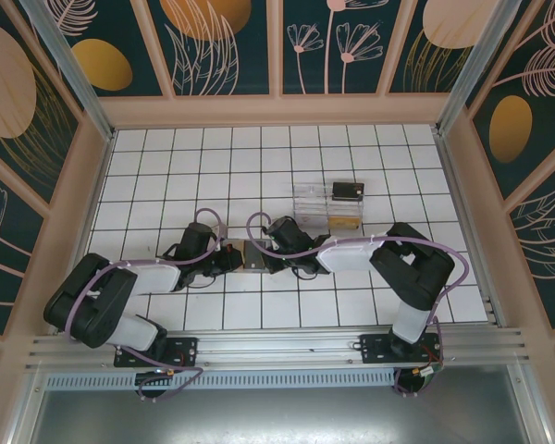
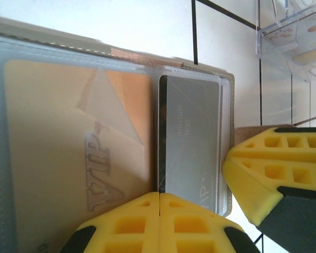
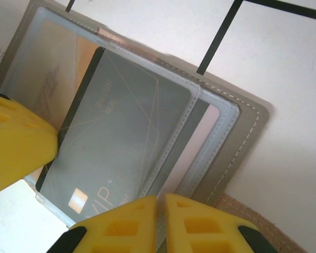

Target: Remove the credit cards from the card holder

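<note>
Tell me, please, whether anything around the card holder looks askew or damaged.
Nothing looks damaged or spilled. The card holder lies open and flat, with the dark card and tan card seated in clear sleeves, whose edges merely fan out unevenly.

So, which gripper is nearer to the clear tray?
Right. The right gripper is at the holder's right edge, on the side facing the tray. The left gripper is at the dark card's left edge, farther from the tray.

Clear tray (image 1: pixel 328 205) blocks beyond the card holder (image 1: pixel 255 255); far-left tiles (image 1: pixel 166 157) open.
</note>
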Robot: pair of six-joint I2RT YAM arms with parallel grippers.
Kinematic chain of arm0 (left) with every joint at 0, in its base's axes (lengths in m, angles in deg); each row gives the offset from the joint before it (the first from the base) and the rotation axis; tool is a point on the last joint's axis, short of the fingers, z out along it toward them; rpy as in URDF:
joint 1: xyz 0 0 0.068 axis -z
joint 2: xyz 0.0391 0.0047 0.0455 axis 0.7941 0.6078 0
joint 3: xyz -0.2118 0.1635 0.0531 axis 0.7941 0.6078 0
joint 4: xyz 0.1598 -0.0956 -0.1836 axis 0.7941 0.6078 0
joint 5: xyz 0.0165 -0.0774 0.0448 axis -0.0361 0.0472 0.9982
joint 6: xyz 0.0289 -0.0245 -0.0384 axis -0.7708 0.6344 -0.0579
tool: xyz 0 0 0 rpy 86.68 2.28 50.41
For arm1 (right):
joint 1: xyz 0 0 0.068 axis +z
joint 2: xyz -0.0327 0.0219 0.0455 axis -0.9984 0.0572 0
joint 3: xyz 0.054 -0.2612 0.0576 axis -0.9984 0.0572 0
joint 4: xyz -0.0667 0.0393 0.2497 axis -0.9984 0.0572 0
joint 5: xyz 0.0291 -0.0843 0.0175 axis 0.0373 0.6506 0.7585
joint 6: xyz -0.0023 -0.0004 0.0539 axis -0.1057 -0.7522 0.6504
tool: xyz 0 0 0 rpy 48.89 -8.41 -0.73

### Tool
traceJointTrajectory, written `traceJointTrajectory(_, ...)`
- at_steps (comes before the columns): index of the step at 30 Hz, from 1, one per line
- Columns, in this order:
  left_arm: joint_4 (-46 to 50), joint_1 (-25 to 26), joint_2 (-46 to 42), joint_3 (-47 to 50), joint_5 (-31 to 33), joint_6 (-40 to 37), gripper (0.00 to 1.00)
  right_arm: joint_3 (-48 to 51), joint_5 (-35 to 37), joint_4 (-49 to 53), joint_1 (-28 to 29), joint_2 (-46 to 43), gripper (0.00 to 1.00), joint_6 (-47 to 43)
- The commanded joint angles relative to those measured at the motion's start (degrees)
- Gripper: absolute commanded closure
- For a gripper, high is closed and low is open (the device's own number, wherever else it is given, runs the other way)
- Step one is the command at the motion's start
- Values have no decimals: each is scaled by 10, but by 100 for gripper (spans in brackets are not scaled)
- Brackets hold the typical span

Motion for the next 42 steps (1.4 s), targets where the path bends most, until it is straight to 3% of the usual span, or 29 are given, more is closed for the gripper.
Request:
traceJointTrajectory(1, -10, -4, 14, -3, -26, -4, 100, 19, 8, 27, -16, -8, 85, -19)
traceJointTrajectory(9, -28, -3, 31, -16, -45, 3, 100, 23, 8, 30, -25, -7, 85, -31)
traceJointTrajectory(20, 44, -11, -18, -11, 42, -9, 100, 27, -1, 22, -24, -6, 85, -23)
traceJointTrajectory(31, 16, -17, -4, -1, 5, -5, 100, 33, -5, 15, -23, -7, 85, -19)
traceJointTrajectory(42, 70, -17, -34, 5, 47, -12, 100, 34, -7, 11, -23, -9, 85, -22)
